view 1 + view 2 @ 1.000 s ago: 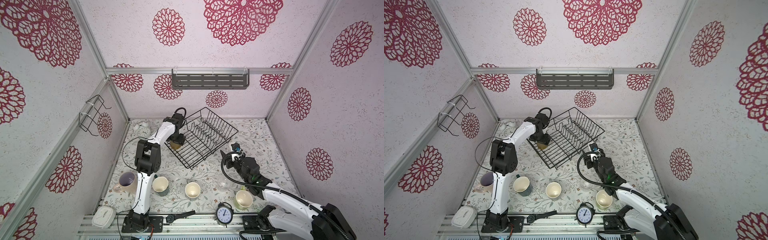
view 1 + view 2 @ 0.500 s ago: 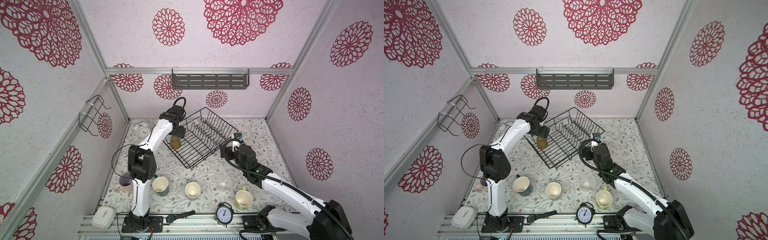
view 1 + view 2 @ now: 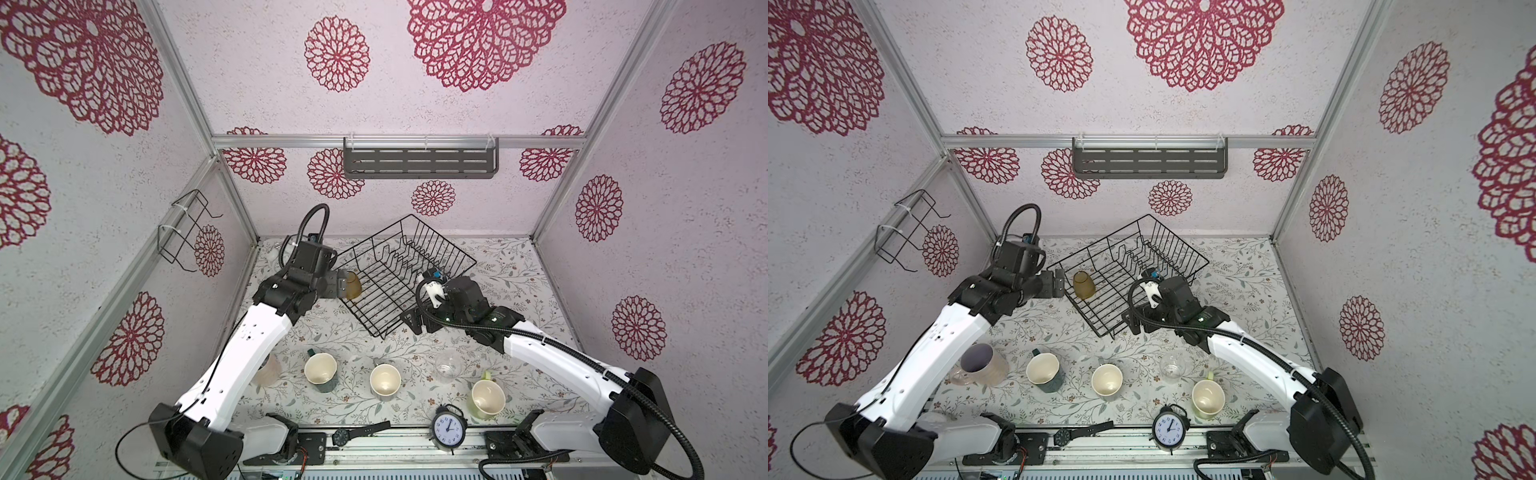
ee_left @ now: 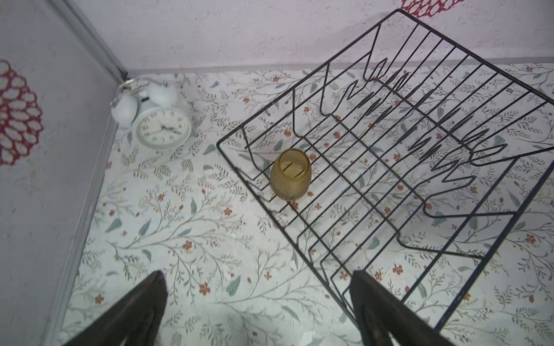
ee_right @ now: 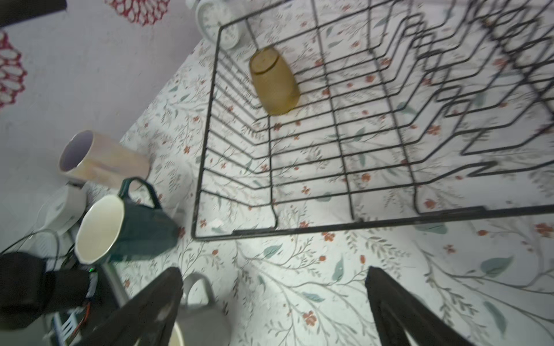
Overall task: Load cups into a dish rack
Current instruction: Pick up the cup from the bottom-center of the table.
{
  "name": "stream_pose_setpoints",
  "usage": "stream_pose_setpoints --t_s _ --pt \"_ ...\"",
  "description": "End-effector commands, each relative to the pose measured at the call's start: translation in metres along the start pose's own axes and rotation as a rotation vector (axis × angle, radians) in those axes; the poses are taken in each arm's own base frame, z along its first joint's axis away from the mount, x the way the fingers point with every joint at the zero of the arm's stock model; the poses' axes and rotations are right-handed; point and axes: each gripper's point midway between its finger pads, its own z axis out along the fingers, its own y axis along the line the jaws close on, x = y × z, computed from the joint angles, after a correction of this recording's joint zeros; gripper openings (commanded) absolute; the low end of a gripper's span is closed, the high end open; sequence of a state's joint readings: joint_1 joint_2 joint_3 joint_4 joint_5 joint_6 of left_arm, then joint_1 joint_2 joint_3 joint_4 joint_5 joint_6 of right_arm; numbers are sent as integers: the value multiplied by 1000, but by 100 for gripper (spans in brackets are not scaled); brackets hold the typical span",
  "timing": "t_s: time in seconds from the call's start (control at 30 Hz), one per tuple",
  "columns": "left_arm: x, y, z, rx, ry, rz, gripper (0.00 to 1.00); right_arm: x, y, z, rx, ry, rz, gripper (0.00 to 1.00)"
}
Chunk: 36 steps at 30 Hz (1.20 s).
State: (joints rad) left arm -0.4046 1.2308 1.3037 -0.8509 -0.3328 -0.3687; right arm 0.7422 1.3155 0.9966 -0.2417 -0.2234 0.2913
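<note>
Left pincer (image 4: 257, 274) withdrawn; ribbed amber tumbler (image 4: 290, 175) inside black wire rack (image 3: 1144, 270).

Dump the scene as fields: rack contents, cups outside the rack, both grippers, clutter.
in rack: amber tumbler, standing on the floor of the dish rack, near the corner by the left gripper
outside rack: pink mug, dark teal mug, grey mug, clear glass, yellow-green mug
left gripper: open, empty, at the rack's rim, clear of the tumbler
right gripper: open, empty, outside the rack by its rim
clutter: black alarm clock, white alarm clock, wristwatch
</note>
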Motion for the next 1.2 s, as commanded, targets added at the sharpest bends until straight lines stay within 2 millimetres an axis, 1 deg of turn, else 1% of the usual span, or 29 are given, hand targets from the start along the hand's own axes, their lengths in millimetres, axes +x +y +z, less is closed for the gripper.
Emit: stream_pose_setpoints --t_s 0.0,0.07,0.1,0.13,0.2,0.27,0.3,0.37,0.43,0.5,0.57,0.63,0.67,0.73,0.83,0.93,1.03,1.17 --pt "-4 18 -21 -11 -109 -114 97 41 33 -1 -115 192 -39 92" --pt "-1 30 -32 -28 -168 -146 97 57 43 2 -132 247 -70 88" --pt "-3 37 -38 -41 -197 -166 97 62 43 3 -113 261 -81 88" --pt "-3 45 -44 -60 -224 -195 97 66 39 3 -73 272 -84 87" --pt "-6 54 -54 -68 -267 -232 97 71 25 -1 11 294 -74 86" --pt "-9 57 -59 -60 -307 -248 97 75 2 -10 148 319 -72 87" --pt "-11 58 -61 -57 -322 -248 97 75 -11 -16 220 320 -67 89" --pt "-13 58 -63 -52 -343 -245 97 77 -41 -32 336 311 6 90" --pt "-13 57 -62 -45 -348 -247 97 83 -68 -47 372 299 129 88" --pt "-13 53 -59 -25 -358 -246 97 88 -81 -59 381 282 200 84" --pt "-13 49 -56 -2 -371 -254 97 96 -84 -65 387 290 224 82" --pt "-15 45 -55 21 -375 -262 97 106 -83 -64 374 328 237 80" --pt "-17 43 -55 31 -376 -262 97 113 -84 -62 374 353 241 76" --pt "-20 39 -53 45 -378 -256 97 122 -93 -62 417 384 244 66" --pt "-23 37 -53 54 -375 -248 97 125 -107 -64 486 381 222 62" --pt "-25 35 -57 71 -379 -256 97 127 -107 -54 459 385 223 56" --pt "-25 28 -55 109 -383 -241 97 135 -97 -38 370 404 250 37" --pt "-24 18 -54 156 -351 -212 97 140 -96 -31 353 406 274 34"
